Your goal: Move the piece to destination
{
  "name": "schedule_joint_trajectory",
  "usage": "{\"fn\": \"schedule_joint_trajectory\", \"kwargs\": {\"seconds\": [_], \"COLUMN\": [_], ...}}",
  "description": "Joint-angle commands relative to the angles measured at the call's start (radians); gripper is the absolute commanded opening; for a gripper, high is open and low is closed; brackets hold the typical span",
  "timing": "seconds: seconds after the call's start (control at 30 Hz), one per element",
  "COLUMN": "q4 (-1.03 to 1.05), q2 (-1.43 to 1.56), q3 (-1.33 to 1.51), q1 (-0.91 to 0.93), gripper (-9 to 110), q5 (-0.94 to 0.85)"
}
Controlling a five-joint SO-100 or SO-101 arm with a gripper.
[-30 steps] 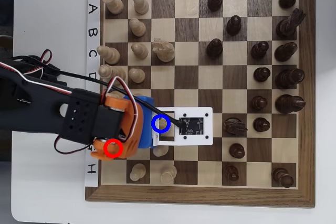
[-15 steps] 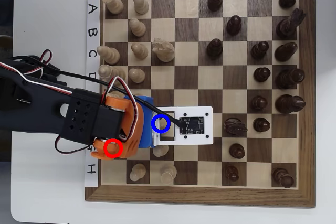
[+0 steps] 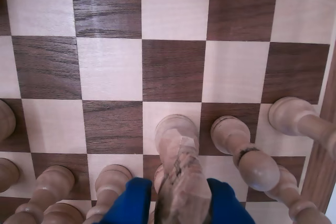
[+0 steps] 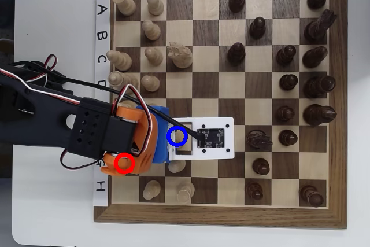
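- Clearly, in the wrist view the blue-padded 2-finger gripper (image 3: 176, 203) is clamped on the small pale cream wooden chess knight (image 3: 181, 174), its carved head filling the gap between both pads.
- Its round base (image 3: 176, 129) is over a light square of the wooden chessboard (image 3: 173, 69); whether it touches cannot be told.
- Round-headed cream pawns stand beside it, 1 just right (image 3: 244, 150), another lower left (image 3: 113, 182).
- From overhead, the black and orange arm (image 4: 104, 134) covers the knight.
- A blue ring (image 4: 177, 136) marks a light square partly under the white camera mount (image 4: 202, 138); a red ring (image 4: 124, 163) lies over the orange housing.
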Motion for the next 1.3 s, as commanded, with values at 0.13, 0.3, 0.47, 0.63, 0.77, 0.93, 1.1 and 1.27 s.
{"fn": "schedule_joint_trajectory", "kwargs": {"seconds": [0.13, 0.3, 0.47, 0.63, 0.77, 0.93, 1.1, 1.27], "q4": [-0.012, 0.018, 0.040, 0.075, 0.146, 0.255, 0.371, 0.385], "q2": [0.112, 0.198, 0.299, 0.408, 0.500, 0.641, 0.793, 0.950], "q3": [-0.020, -0.018, -0.018, -0.018, -0.023, -0.031, -0.109, -0.137], "q1": [0.002, -0.014, -0.035, -0.051, -0.067, -0.104, -0.126, -0.034], "gripper": [16, 16, 16, 16, 16, 15, 14, 9], "q5": [-0.023, -0.026, -0.035, -0.061, -0.101, -0.123, -0.196, -0.416]}}
